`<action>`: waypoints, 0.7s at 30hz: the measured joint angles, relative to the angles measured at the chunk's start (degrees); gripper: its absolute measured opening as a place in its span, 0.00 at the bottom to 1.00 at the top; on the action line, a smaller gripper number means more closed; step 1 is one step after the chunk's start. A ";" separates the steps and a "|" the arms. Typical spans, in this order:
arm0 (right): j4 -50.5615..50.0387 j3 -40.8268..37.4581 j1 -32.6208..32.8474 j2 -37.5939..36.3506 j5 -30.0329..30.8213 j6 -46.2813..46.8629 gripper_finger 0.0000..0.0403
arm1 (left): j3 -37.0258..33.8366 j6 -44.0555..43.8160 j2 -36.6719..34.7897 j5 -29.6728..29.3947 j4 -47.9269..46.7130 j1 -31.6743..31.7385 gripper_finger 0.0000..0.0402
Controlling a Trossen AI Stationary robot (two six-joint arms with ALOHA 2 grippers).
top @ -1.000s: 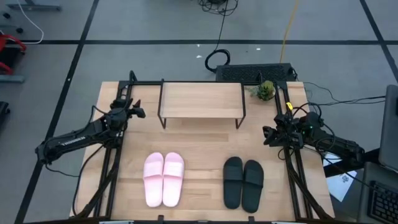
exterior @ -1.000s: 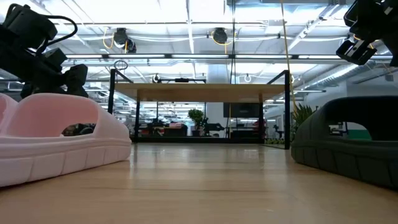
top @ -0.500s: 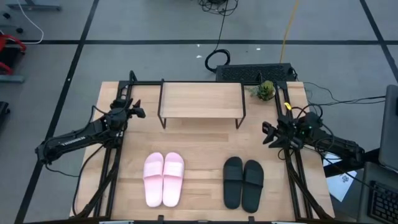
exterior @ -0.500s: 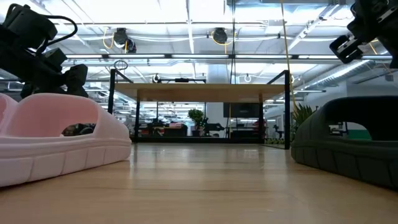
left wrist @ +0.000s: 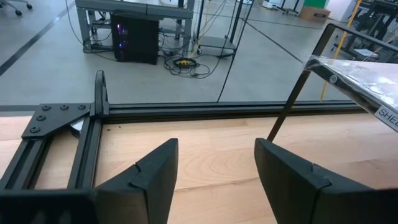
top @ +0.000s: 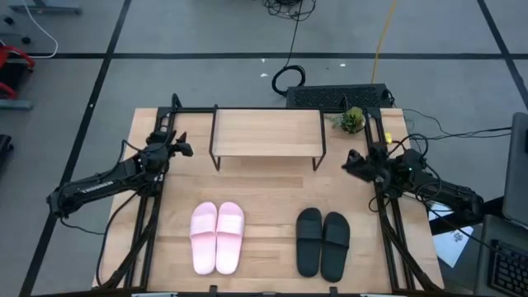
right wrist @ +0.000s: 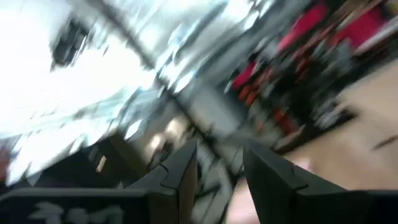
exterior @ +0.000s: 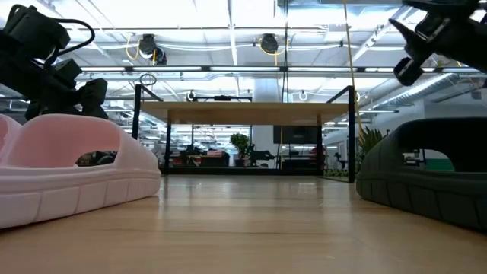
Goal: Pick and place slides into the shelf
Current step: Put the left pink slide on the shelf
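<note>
Two pale pink slides [top: 216,238] lie side by side on their soles at the table's near left; one fills the low view's left [exterior: 68,167]. Two black slides [top: 323,242] lie the same way at the near right [exterior: 426,175]. The shelf [top: 268,134] stands on thin black legs at the far middle [exterior: 243,110]. My left gripper [top: 186,149] hovers open left of the shelf, its fingers apart in its wrist view [left wrist: 216,168], facing a shelf leg [left wrist: 289,106]. My right gripper [top: 346,162] hangs open right of the shelf, above the table [exterior: 403,65].
A small potted plant [top: 353,120] sits at the far right corner, beside a black box [top: 338,96] at the far edge. Black frame rails [top: 148,214] run along the table's left and right [top: 388,223] sides. Bare wood lies between shelf and slides.
My right gripper has swung from above the right rail toward the far edge and the shelf's right end, tipping as it goes; its wrist view is smeared by the motion. The slides and shelf have stayed put.
</note>
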 joint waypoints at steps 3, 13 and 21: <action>4.58 -0.04 0.00 0.02 9.00 -1.03 0.30 | -0.01 -0.12 0.00 -0.03 1.82 0.00 0.53; 23.08 0.98 0.00 0.00 18.99 -15.62 0.30 | -0.01 3.37 -0.02 12.72 29.13 -0.02 0.53; 23.14 3.62 0.00 1.12 17.53 -17.43 0.30 | -0.01 10.58 -0.13 32.15 60.60 -0.24 0.53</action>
